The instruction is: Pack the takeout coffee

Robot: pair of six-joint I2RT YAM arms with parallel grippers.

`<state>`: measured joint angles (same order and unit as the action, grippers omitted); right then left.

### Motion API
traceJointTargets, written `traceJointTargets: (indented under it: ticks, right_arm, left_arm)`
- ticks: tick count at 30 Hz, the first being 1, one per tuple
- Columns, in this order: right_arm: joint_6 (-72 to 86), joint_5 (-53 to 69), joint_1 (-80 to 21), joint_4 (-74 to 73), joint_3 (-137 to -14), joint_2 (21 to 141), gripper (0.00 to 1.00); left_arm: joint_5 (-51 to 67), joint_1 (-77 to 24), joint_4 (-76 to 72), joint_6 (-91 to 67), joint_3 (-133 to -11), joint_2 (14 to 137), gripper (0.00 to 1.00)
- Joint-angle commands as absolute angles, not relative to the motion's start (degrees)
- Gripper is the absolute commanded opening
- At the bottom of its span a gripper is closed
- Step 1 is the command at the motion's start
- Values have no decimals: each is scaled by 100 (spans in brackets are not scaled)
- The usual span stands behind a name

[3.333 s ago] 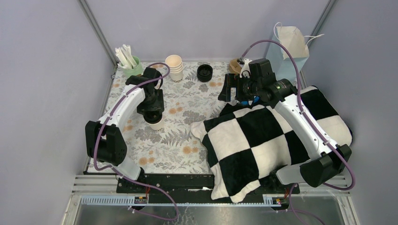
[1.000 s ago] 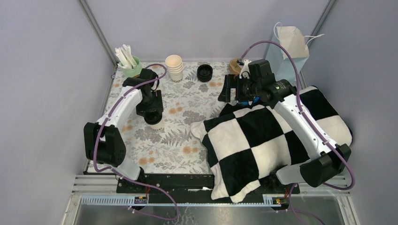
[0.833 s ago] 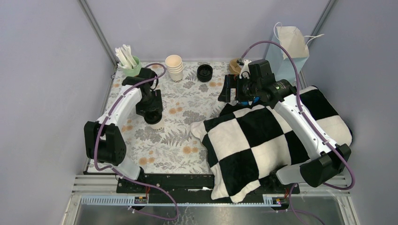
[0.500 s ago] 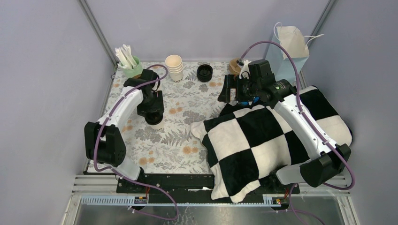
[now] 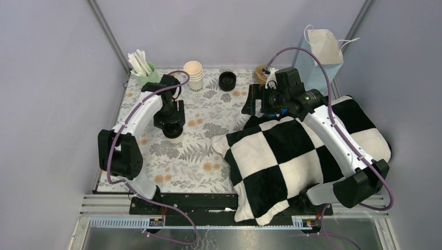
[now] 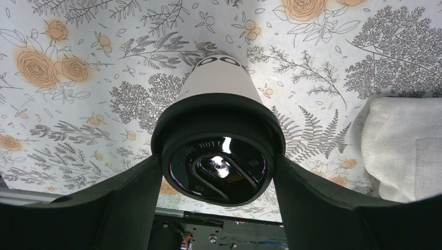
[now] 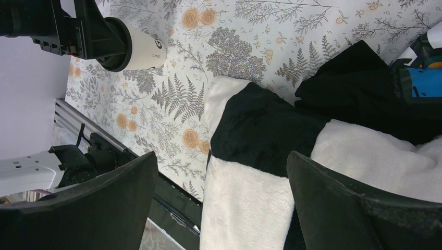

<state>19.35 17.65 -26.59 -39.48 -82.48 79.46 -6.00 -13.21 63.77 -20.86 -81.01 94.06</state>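
1. While the right arm has stayed put over the last few seconds, the left arm has turned slightly at elbow and wrist. This has carried the left gripper a little to the right.
2. The cup has followed by only a small amount. It stands under the left gripper on the left half of the cloth, with the lid fitted.
3. Left fingers: at the lid rim on both sides, opening to let go of the cup. Whether the base has left the cloth cannot be told.
4. Right gripper: fingers wide apart, holding nothing, hovering over the far corner of the cushion.
5. Judgement: the cup is being let go, and it is not in the bag at the far right. The right arm and the cushion lie between cup and bag.
6. Cup: smooth cream paper, tapered, dark print on the side.
7. Lid: glossy black plastic, round, with raised "HOT" lettering and a sip recess. Its rim flares wider than the cup wall, so a grip would bear on the rim. It is probably slick and could pop off under load.
8. Cloth: flat, grey-and-orange floral print.
9. Cushion: plush, black-and-white check.
10. Bag: pale paper, upright, handles up.
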Motion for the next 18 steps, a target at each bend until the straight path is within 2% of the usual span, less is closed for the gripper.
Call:
traceJointTargets:
  ticks: [1, 18]
  right_arm:
    - [1962, 1887, -2672, -3762, -8244, 7884, 100]
    - [2083, 2198, -2681, -3594, -8141, 8057, 100]
  left_arm:
    - [-621, -1351, 6641, -2143, -8415, 9377, 80]
    - [-673, -1320, 6892, -2350, -9061, 8953, 99]
